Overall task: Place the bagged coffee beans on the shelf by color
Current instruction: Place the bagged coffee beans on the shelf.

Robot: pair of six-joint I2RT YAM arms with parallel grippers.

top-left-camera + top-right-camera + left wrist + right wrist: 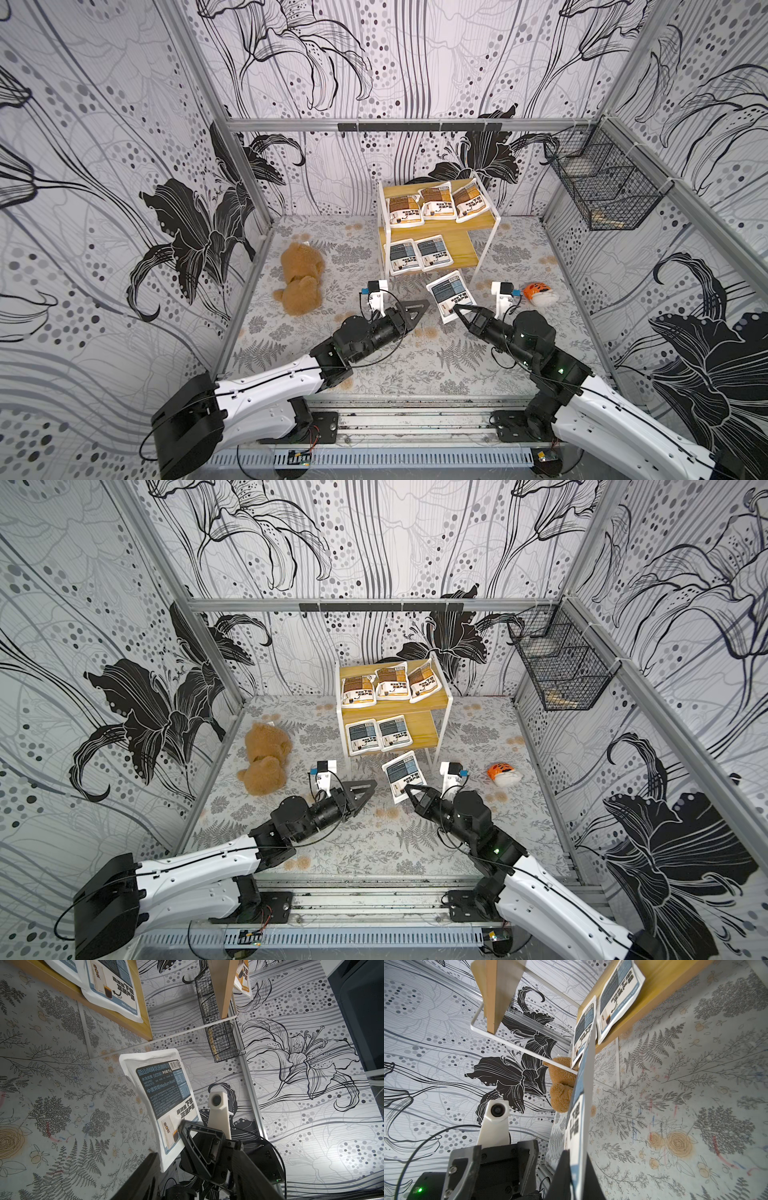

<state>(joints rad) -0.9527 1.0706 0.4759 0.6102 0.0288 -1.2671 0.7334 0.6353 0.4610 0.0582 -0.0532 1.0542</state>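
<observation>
On the shelf (482, 223), five pouches (434, 252) (left jaws spread); right jaws pinch the sixth (451, 293).

Grey-blue bag (451, 293) tilted before shelf (459, 249)

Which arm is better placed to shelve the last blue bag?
Right. The right gripper pinches the grey-blue pouch in front of the shelf's lower tier, which has bare board; the left gripper stands open and empty.

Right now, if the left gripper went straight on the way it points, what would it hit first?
Probably the grey-blue pouch held by the right gripper, just beyond the left gripper.
</observation>
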